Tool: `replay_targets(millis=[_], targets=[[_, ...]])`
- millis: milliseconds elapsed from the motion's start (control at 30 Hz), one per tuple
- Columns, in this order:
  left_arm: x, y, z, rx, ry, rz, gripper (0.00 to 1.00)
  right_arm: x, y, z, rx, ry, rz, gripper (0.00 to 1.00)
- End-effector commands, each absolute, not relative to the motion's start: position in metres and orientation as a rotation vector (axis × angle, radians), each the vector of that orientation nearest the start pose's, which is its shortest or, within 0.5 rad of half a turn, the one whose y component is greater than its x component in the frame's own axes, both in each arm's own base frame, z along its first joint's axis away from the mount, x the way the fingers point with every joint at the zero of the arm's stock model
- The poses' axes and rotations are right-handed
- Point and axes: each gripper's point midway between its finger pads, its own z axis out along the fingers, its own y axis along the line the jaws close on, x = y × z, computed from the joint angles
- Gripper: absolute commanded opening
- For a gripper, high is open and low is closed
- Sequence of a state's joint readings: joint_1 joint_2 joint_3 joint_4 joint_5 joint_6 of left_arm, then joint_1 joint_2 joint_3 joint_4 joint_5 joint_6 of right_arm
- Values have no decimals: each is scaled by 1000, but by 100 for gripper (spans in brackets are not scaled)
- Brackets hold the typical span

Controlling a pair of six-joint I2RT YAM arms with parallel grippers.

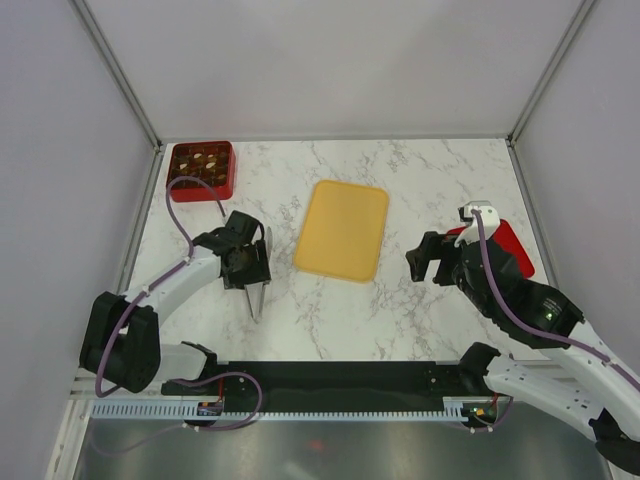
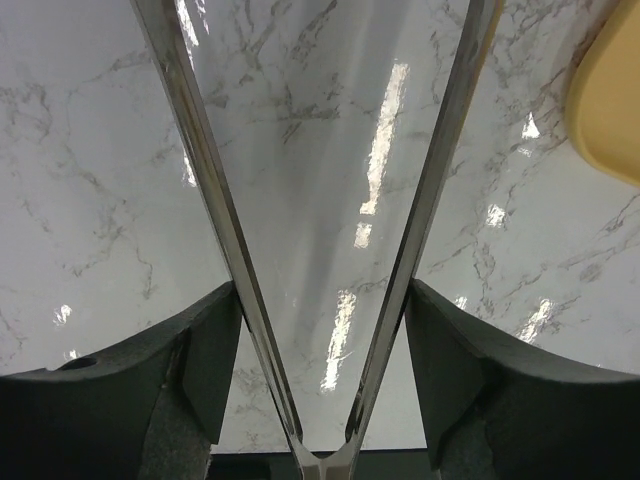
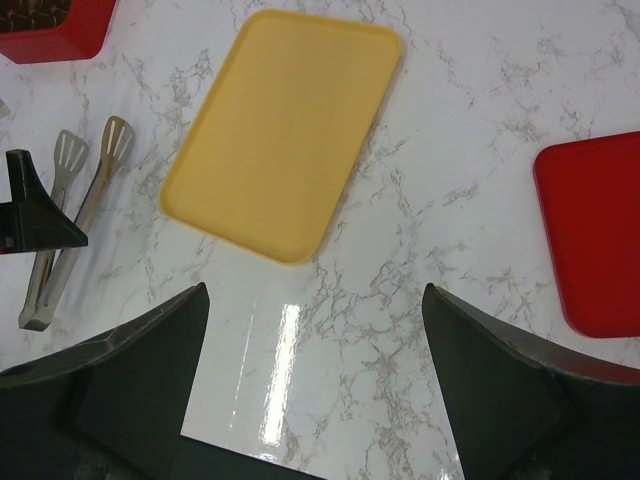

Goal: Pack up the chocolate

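The chocolate (image 1: 200,160) is several small brown and cream pieces in the grid of a red square box (image 1: 229,177) at the table's far left; the box's corner shows in the right wrist view (image 3: 70,30). My left gripper (image 1: 250,262) (image 2: 322,285) is opening around the two arms of metal tongs (image 1: 257,295) (image 2: 215,200), hinge towards the wrist and arms spread wide. The tongs also show in the right wrist view (image 3: 65,215). My right gripper (image 1: 430,262) (image 3: 314,300) is open and empty over bare marble, right of the yellow tray (image 1: 342,230) (image 3: 285,125).
The yellow tray lies empty in the middle of the table. A flat red lid (image 1: 510,250) (image 3: 595,230) lies at the right edge, partly under my right arm. White walls close in the table on three sides.
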State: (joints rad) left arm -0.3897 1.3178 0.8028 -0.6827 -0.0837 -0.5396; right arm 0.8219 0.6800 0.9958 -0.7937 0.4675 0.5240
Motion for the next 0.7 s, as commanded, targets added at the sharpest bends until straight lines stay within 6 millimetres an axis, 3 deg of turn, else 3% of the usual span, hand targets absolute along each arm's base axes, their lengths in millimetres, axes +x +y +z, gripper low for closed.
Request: replay_targets(millis=[0, 267, 333, 467, 600, 667], targets=[[240, -112, 53, -291, 2733, -172, 73, 200, 127, 261, 2, 2034, 376, 97], [235, -114, 49, -326, 2752, -179, 78, 203, 130, 264, 31, 2037, 387, 98], [233, -112, 49, -335, 2750, -175, 85, 205, 132, 262, 35, 2049, 377, 98], [232, -113, 50, -339, 2749, -182, 88, 213, 137, 259, 77, 2074, 356, 98], [232, -114, 53, -330, 2751, -194, 91, 230, 135, 252, 148, 2083, 242, 98], [235, -116, 65, -308, 2720, -220, 92, 246, 121, 257, 219, 2041, 120, 98]])
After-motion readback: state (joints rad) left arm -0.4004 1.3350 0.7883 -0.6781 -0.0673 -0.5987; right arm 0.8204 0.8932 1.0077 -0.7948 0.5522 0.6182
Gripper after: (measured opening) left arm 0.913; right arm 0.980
